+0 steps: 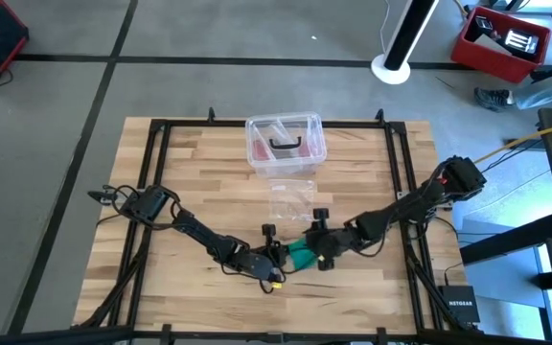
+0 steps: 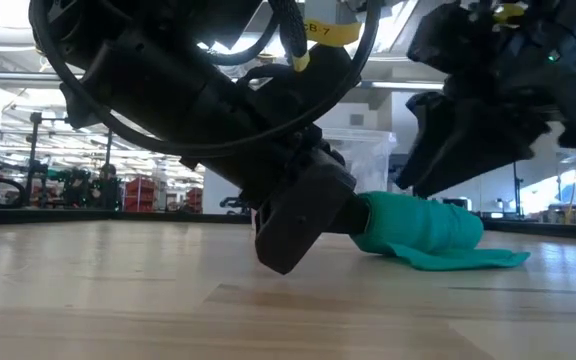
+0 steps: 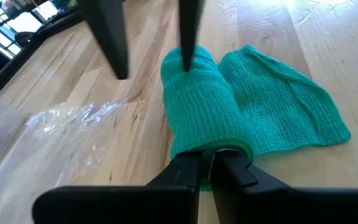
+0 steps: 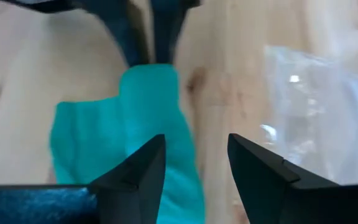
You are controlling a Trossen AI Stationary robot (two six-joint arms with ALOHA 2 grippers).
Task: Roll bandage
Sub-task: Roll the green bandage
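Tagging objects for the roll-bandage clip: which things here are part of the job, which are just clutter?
In the job:
- bandage, partly rolled, loose tail flat on the table
- left claw, shut on the roll's end
- right claw, open, at the roll's other end

Lying about:
- clear plastic box, behind the bandage
- clear plastic wrapper, beside the roll

The high view looks straight down on the whole table. The low view sits at tabletop level, close. Both wrist views face each other, sharing the bandage.
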